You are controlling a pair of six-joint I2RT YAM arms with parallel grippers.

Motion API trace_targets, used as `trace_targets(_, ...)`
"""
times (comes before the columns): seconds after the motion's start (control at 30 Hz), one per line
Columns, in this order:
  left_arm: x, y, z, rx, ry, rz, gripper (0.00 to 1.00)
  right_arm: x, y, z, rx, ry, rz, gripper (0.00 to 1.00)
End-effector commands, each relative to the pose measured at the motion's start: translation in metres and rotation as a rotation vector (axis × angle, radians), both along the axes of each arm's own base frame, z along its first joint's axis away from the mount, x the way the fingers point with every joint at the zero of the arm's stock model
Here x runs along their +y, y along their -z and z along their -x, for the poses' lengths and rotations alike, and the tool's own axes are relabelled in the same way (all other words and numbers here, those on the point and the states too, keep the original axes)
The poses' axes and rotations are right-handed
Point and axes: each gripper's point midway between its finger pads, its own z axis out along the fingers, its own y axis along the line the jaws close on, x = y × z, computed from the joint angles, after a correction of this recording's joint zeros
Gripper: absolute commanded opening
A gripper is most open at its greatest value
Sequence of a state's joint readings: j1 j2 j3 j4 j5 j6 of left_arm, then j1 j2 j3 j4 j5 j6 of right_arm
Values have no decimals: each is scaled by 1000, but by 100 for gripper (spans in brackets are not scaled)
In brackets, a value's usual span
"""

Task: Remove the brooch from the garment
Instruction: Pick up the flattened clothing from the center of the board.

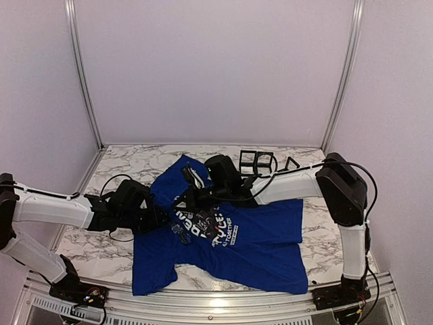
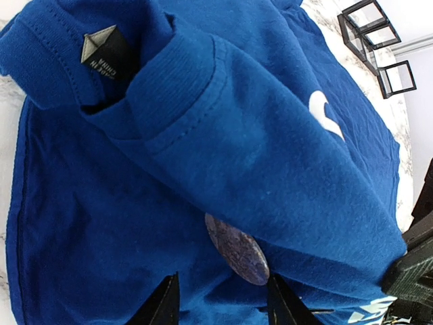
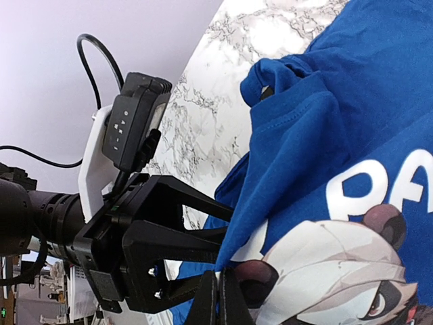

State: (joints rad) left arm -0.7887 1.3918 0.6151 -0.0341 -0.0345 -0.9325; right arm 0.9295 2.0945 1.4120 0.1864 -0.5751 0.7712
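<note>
Two grippers: left gripper [image 2: 222,291] stood apart, just by the brooch [image 2: 237,249]; right gripper [image 3: 218,291] pinched the shirt [image 1: 257,244].
Brooch: looked small, hard, slippery; best grabbed by its edges.
Shirt: soft, floppy.

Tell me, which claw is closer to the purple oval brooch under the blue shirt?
Left. The left claw sits just short of the speckled purple oval brooch, fingertips flanking its near end. The right claw pinches the royal-blue T-shirt by the panda print, farther off.
</note>
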Motion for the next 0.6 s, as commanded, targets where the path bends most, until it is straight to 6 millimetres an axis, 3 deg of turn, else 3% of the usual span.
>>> trace_targets(0.0,-3,-9,-2,-34,-19,51,44,15,-15,3,-13,-25,-54,0)
trace_targets(0.17,-3,-13,-1,-38,-20,71,43,16,-7,7,-1,-29,-39,0)
trace_targets(0.4,8,-7,7,-32,-58,83,37,22,-12,9,-2,-38,-51,0)
trace_targets(0.57,5,-9,6,-43,-52,106,35,27,-6,16,11,-53,-42,0)
